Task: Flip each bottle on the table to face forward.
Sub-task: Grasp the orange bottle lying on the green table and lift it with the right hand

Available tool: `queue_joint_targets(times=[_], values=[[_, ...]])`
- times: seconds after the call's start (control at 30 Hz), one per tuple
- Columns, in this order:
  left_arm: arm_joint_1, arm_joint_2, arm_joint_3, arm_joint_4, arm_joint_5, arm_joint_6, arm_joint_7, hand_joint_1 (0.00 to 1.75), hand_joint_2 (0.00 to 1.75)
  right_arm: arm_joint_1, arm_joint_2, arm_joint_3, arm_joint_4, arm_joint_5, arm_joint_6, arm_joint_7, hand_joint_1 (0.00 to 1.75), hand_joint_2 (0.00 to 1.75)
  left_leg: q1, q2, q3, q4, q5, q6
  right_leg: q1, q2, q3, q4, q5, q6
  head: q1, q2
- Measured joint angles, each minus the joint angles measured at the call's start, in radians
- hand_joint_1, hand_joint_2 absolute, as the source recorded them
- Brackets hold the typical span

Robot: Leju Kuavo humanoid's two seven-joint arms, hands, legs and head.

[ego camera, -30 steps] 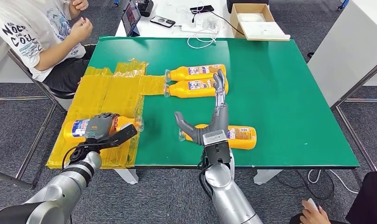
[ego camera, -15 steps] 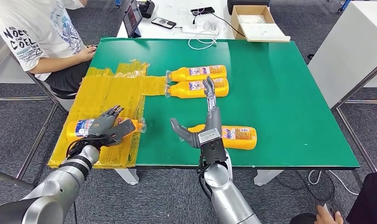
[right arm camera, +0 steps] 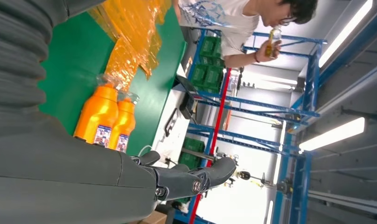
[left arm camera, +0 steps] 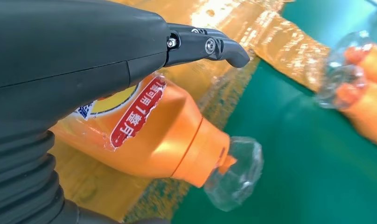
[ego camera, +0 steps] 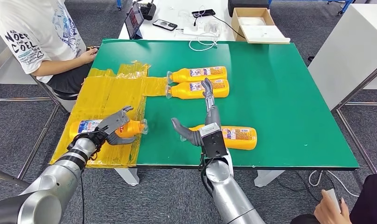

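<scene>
An orange bottle [ego camera: 89,127] with a clear cap lies on the yellow plastic sheet [ego camera: 107,93] at the table's near left, cap toward the table's middle. My left hand [ego camera: 111,128] rests over it with fingers [left arm camera: 205,44] stretched out and spread above the bottle [left arm camera: 163,135], not closed around it. A second bottle [ego camera: 238,136] lies at the near edge; my right hand [ego camera: 206,122] stands open over its neck end, fingers pointing away, thumb out. Two more bottles [ego camera: 198,73] [ego camera: 199,88] lie side by side farther back, also seen past my right hand's fingers [right arm camera: 191,179] as bottles [right arm camera: 99,116].
A person [ego camera: 35,35] sits at the table's far left corner, a hand at the green table's edge [ego camera: 270,161]. A white table behind holds a cardboard box [ego camera: 254,21], a phone and cables. Another person's hand [ego camera: 333,210] shows at lower right.
My left hand has risen a little and shifted over the left bottle, still open. My right hand has shifted slightly left. The seated person lowered an arm to the table.
</scene>
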Motion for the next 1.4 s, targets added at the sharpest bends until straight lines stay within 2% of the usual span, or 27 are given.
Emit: queue_joint_targets(times=[0.13, 0.37, 0.5, 0.57, 0.6, 0.7, 0.73, 0.77, 0.9, 1.07, 1.23, 1.4], values=[[0.008, -0.01, 0.019, -0.002, 0.064, 0.034, -0.053, 0.0, 0.0, -0.001, 0.001, -0.007, 0.011, 0.003, 0.008, -0.003, 0.0, 1.75, 0.0, 0.0, -0.001, 0.0, 0.0, 0.0, 0.0, 0.0, -0.001, 0.0, 0.0, 0.0, 0.0, 0.0], [0.013, -0.023, 0.033, -0.003, 0.08, 0.051, -0.063, 0.0, 0.0, -0.001, 0.002, -0.013, 0.018, 0.004, 0.009, -0.004, 0.0, 1.75, 0.0, 0.0, -0.002, 0.0, 0.0, 0.0, 0.0, 0.0, -0.002, 0.0, 0.0, 0.0, 0.0, 0.0], [0.016, -0.029, 0.038, -0.004, 0.097, 0.078, -0.07, 0.0, 1.75, -0.001, 0.002, -0.015, 0.019, 0.006, 0.008, -0.004, 0.0, 1.75, 0.0, 0.001, -0.002, 0.0, 0.0, 0.0, 0.0, 0.0, -0.003, 0.0, 0.0, 0.0, 0.0, 0.0], [0.025, -0.039, 0.047, -0.012, 0.145, 0.191, -0.094, 0.0, 1.75, 0.0, 0.003, -0.016, 0.02, 0.018, 0.003, -0.002, 0.0, 1.75, 0.0, 0.001, -0.003, 0.0, 0.0, 0.0, 0.0, 0.0, -0.004, 0.0, 0.0, 0.0, 0.0, 0.0], [0.032, -0.047, 0.052, -0.021, 0.176, 0.293, -0.113, 0.0, 1.75, 0.002, 0.004, -0.016, 0.02, 0.031, -0.004, 0.001, 0.0, 1.75, 0.0, 0.001, -0.004, 0.0, 0.0, 0.0, 0.0, 0.0, -0.005, 0.0, 0.0, 0.0, 0.0, 0.0], [0.071, -0.084, 0.049, -0.102, 0.265, 0.705, -0.162, 0.0, 1.75, 0.006, 0.004, -0.008, 0.028, 0.111, -0.025, 0.031, 0.0, 1.75, 0.0, 0.002, -0.006, 0.0, 0.0, 0.0, 0.0, 0.0, -0.006, 0.0, 0.001, 0.0, 0.0, 0.0], [0.093, -0.098, 0.044, -0.157, 0.282, 0.803, -0.169, 0.0, 1.75, 0.002, 0.0, -0.001, 0.04, 0.146, -0.024, 0.048, 0.0, 1.75, 0.0, 0.002, -0.006, 0.0, 0.0, 0.0, 0.0, 0.001, -0.007, 0.0, 0.001, 0.0, 0.0, 0.0], [0.118, -0.112, 0.04, -0.222, 0.29, 0.852, -0.171, 0.0, 1.75, -0.005, -0.006, 0.008, 0.056, 0.182, -0.017, 0.071, 0.0, 1.75, 0.0, 0.002, -0.006, 0.0, 0.0, 0.0, 0.0, 0.001, -0.007, 0.0, 0.001, 0.0, 0.0, 0.0], [0.213, -0.161, 0.03, -0.474, 0.303, 0.872, -0.175, 0.0, 1.75, -0.051, -0.058, 0.031, 0.144, 0.302, 0.04, 0.177, 0.0, 1.75, 0.0, 0.001, -0.009, 0.0, 0.0, 0.0, 0.0, 0.0, -0.009, 0.0, 0.0, 0.001, 0.0, 0.0], [0.3, -0.191, 0.015, -0.679, 0.348, 0.868, -0.169, 0.0, 1.75, -0.117, -0.163, 0.045, 0.249, 0.427, 0.165, 0.32, 0.0, 1.75, -0.001, 0.0, -0.01, 0.001, 0.0, 0.0, -0.001, 0.0, -0.01, 0.0, 0.001, 0.001, 0.0, 0.0], [0.345, -0.189, -0.069, -0.71, 0.609, 0.864, -0.169, 0.0, 1.75, -0.136, -0.276, 0.047, 0.302, 0.505, 0.252, 0.413, 0.0, 1.75, -0.001, -0.001, -0.011, 0.001, 0.0, 0.0, -0.001, -0.001, -0.01, 0.0, 0.001, 0.001, 0.0, 0.0], [0.36, -0.188, -0.161, -0.7, 0.656, 0.863, -0.172, 0.0, 1.75, -0.139, -0.334, 0.048, 0.326, 0.514, 0.278, 0.433, 0.0, 1.75, -0.001, 0.001, -0.012, 0.001, 0.0, 0.0, -0.001, 0.0, -0.011, 0.0, 0.001, 0.001, 0.0, 0.0]])
